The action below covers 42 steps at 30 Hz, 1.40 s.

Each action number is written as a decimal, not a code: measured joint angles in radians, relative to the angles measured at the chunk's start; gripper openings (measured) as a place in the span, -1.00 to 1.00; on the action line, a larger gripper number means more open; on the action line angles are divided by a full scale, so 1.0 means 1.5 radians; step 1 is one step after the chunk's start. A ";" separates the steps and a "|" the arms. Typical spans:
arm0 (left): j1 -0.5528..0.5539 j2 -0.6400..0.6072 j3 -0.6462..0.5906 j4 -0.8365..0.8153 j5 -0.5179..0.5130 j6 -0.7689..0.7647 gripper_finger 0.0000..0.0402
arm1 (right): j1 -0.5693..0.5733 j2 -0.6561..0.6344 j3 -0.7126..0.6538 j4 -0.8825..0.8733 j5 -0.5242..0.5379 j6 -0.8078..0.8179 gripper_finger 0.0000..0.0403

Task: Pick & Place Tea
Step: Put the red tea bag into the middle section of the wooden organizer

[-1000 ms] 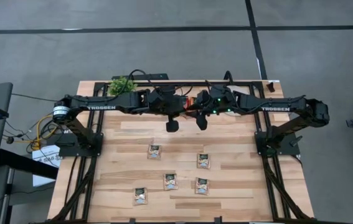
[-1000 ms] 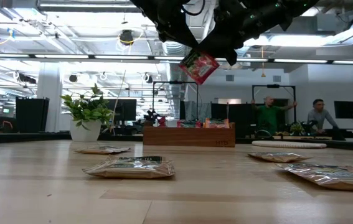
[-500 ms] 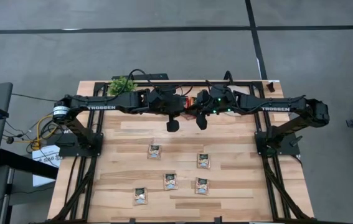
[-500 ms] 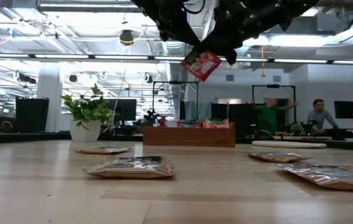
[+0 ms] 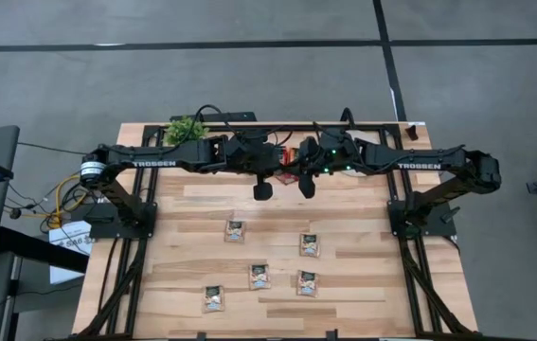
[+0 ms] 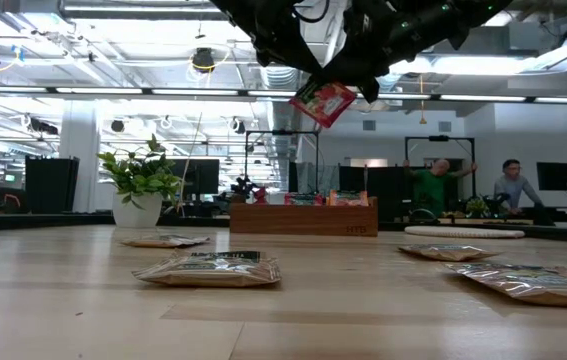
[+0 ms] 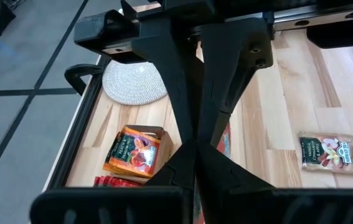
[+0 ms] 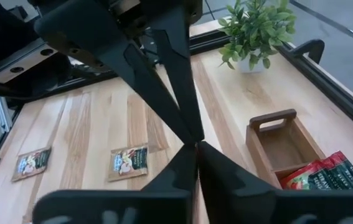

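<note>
The small flat red tea sachet (image 6: 321,103) hangs high above the wooden bench (image 6: 293,300), pinched between the left claw (image 6: 298,70) and right claw (image 6: 358,75), both clamped shut; it looks light and floppy; grip an edge.

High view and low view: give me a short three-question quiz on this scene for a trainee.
1. Count: in the high view, how many sachets lie flat on the table?
2. True or false: in the low view, the red sachet rests on the table.
3. Pick one: what stands at the table's upper left corner in the high view? A) plant B) mug C) bottle

Key: 1. Five. 2. False, it hangs in the air above the table. 3. A.
</note>
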 joint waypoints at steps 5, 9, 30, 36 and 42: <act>0.000 0.000 0.000 0.000 0.012 -0.001 -1.00 | 0.000 0.000 0.000 -0.001 -0.002 0.007 -0.99; 0.000 0.000 0.000 0.003 0.011 -0.001 -1.00 | 0.000 0.000 0.000 -0.001 -0.002 0.011 -0.99; 0.000 -0.014 -0.001 -0.092 -0.171 -0.005 -0.47 | 0.000 0.007 -0.048 0.076 0.114 0.079 -1.00; 0.006 -0.039 -0.002 -0.301 -0.194 -0.087 -0.45 | -0.005 0.075 -0.123 0.337 0.167 0.156 -1.00; 0.015 -0.074 -0.077 -0.337 -0.187 -0.133 -0.45 | -0.010 0.196 -0.118 0.508 0.220 0.227 -1.00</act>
